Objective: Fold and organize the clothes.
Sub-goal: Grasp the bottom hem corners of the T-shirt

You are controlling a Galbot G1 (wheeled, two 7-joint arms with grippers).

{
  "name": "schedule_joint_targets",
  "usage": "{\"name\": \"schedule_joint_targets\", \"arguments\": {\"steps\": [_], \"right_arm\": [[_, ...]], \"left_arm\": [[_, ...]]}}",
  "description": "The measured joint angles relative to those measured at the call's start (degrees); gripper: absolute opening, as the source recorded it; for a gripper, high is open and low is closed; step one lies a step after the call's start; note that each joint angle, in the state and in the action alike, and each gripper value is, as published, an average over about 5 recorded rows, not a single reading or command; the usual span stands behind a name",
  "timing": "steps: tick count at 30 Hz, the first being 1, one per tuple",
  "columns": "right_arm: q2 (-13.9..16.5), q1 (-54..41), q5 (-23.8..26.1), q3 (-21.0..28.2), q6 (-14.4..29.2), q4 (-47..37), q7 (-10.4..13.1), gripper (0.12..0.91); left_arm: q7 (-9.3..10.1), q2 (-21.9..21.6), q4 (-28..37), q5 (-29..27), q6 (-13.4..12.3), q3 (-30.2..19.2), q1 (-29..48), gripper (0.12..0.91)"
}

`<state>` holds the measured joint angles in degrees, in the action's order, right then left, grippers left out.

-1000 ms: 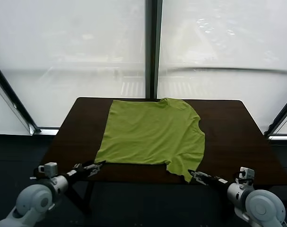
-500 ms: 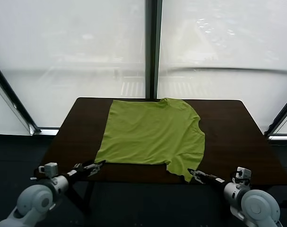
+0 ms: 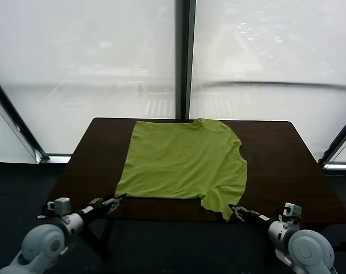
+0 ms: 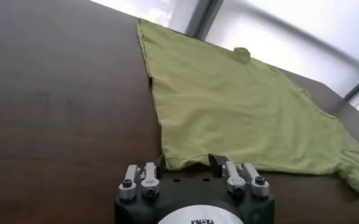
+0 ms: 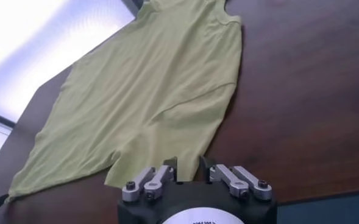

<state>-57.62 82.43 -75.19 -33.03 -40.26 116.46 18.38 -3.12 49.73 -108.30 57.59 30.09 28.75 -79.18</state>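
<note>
- Barely anything has moved on the table since a second ago; both pairs of fingers have been drawn in toward the near edge, and the arms have shifted only slightly.
- Green T-shirt (image 3: 184, 162) is spread flat on the dark table (image 3: 275, 165), collar toward the right, not folded yet.
- Left gripper (image 4: 189, 164) is set at the near left corner, fingers part-closed around the hem edge (a firm pinch can't be confirmed).
- Right gripper (image 5: 188, 171) is pinched nearly shut at the near right corner; whether fabric is caught can't be told.
- Both corners are probably targeted so the near edge can be lifted evenly for a fold.
</note>
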Motion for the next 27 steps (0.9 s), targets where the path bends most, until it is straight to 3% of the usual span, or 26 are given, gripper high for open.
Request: {"name": "schedule_joint_targets", "arguments": {"steps": [5, 11, 17, 27], "right_arm": [[0.0, 0.2, 0.0, 0.0, -0.1, 0.0, -0.3, 0.141], [0.6, 1.0, -0.1, -0.6, 0.0, 0.7, -0.7, 0.139], [2.6, 3.8, -1.4, -2.5, 0.5, 3.3, -0.2, 0.139], [6.2, 11.3, -2.7, -6.1, 0.5, 9.2, 0.3, 0.139]], "left_arm": [[0.00, 0.2, 0.2, 0.0, 0.1, 0.0, 0.0, 0.430], [0.01, 0.3, 0.4, -0.1, 0.2, 0.0, 0.0, 0.217], [0.07, 0.5, 0.5, -0.1, -0.2, -0.2, 0.2, 0.164], [0.94, -0.2, -2.7, 0.0, 0.0, 1.2, -1.9, 0.150]]}}
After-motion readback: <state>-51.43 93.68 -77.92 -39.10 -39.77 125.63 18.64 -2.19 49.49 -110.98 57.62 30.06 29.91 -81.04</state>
